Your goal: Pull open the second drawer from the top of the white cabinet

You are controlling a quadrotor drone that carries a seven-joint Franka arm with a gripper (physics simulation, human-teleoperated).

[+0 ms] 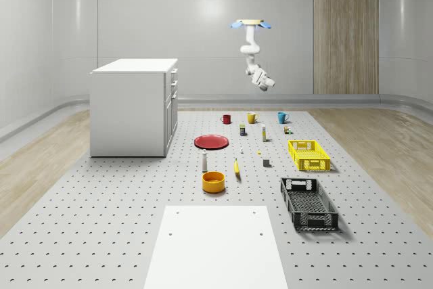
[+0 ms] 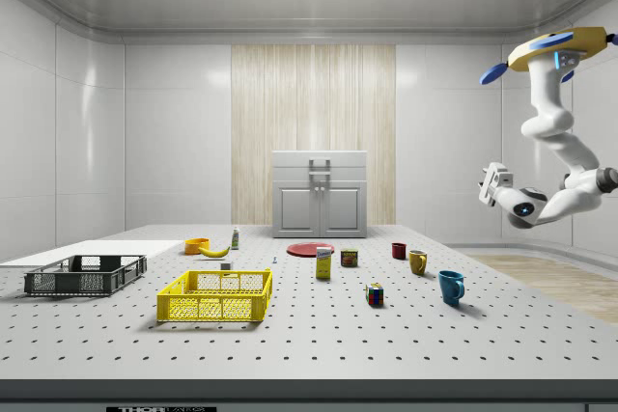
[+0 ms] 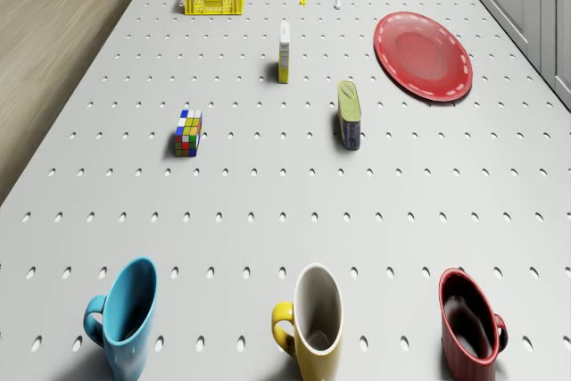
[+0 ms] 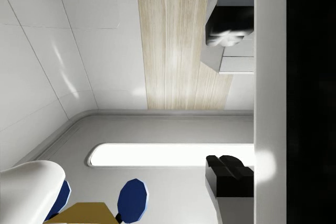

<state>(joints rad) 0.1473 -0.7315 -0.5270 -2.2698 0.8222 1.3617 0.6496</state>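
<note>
side view: drone (image 2: 558, 48) hovers, gripper (image 2: 492, 184) well apart from white cabinet (image 2: 320, 194), finger spread unclear.

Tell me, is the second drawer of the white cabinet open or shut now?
Shut: the second drawer sits flush with the other fronts of the white cabinet.

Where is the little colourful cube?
The colourful cube sits on the perforated table, near the blue mug and the yellow crate in the side view.
</note>
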